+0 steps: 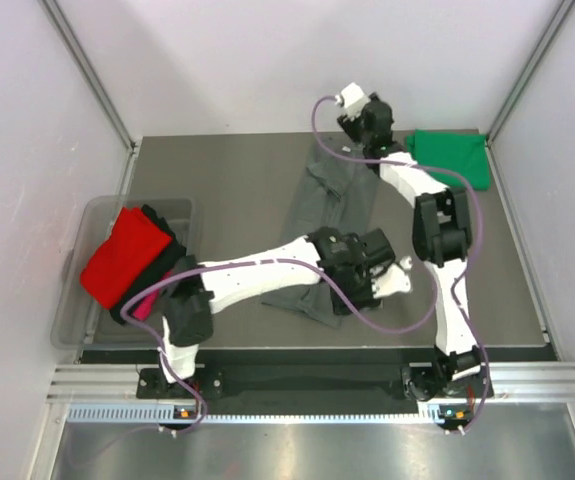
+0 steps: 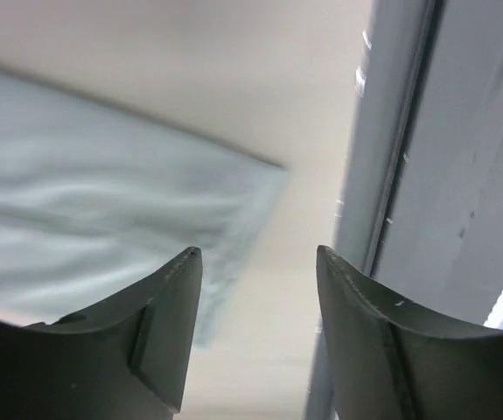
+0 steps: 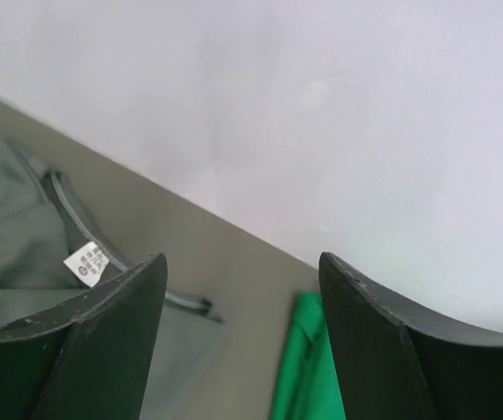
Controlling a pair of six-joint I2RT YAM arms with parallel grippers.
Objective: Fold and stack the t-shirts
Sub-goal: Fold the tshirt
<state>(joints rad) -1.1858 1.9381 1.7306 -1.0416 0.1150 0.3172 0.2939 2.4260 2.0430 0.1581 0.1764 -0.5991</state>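
A dark grey t-shirt (image 1: 332,215) lies part-folded lengthwise on the middle of the table. A bright green t-shirt (image 1: 452,157) lies folded at the back right. My left gripper (image 1: 399,277) is open and empty, just right of the grey shirt's near hem. In the left wrist view my left gripper (image 2: 258,251) hangs over bare table beside a corner of the grey shirt (image 2: 85,201). My right gripper (image 1: 365,135) is open and empty at the grey shirt's collar. In the right wrist view the collar's white label (image 3: 87,262) lies left of my right gripper's fingers and the green shirt (image 3: 308,376) shows by the right one.
A clear plastic tub (image 1: 77,290) stands at the left edge, holding a red shirt (image 1: 122,260), a black one (image 1: 167,245) and a magenta-pink one (image 1: 145,305). White walls close the back and sides. A metal rail (image 2: 391,175) runs along the table's near edge.
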